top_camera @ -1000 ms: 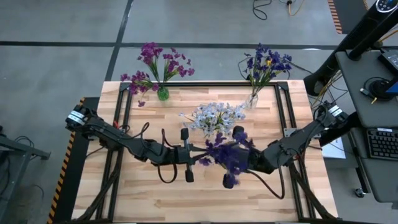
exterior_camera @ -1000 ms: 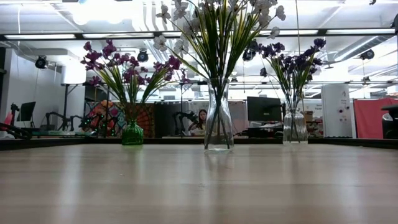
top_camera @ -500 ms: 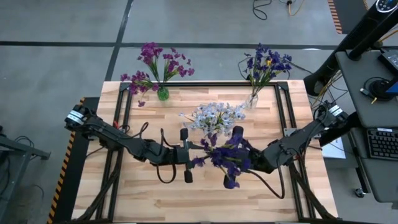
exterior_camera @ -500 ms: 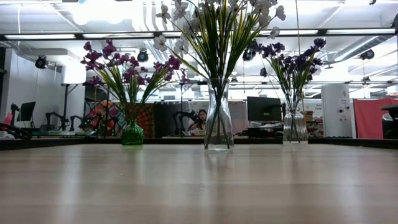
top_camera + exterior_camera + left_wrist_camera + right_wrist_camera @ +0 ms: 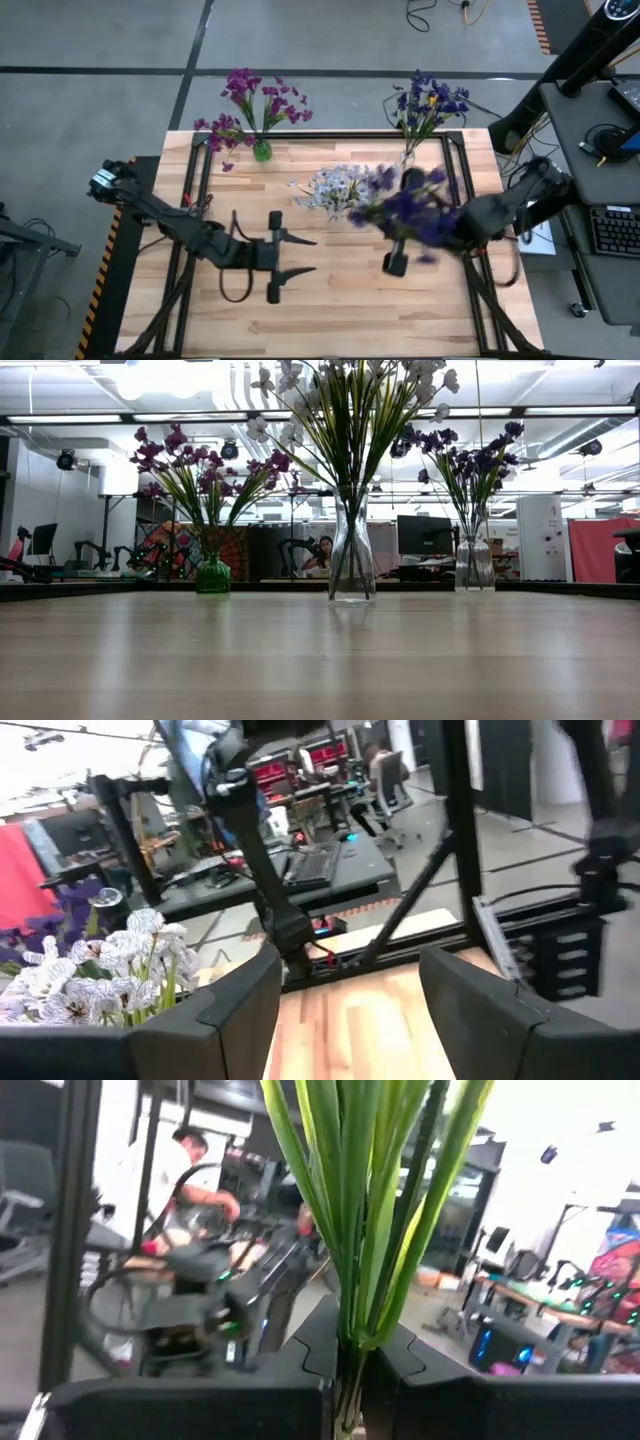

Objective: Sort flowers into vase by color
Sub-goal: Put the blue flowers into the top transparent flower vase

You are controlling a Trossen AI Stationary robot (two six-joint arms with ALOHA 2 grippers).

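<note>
Now blue-violet spray point(image 5: 412, 212) in right pincer point(image 5: 398, 222)

No readable text, label, brand, number or sign in any view. Only blurred glow on the monitors behind the table in the low view, too small to make out. Nothing legible on the vases, the table or the arms.
</note>
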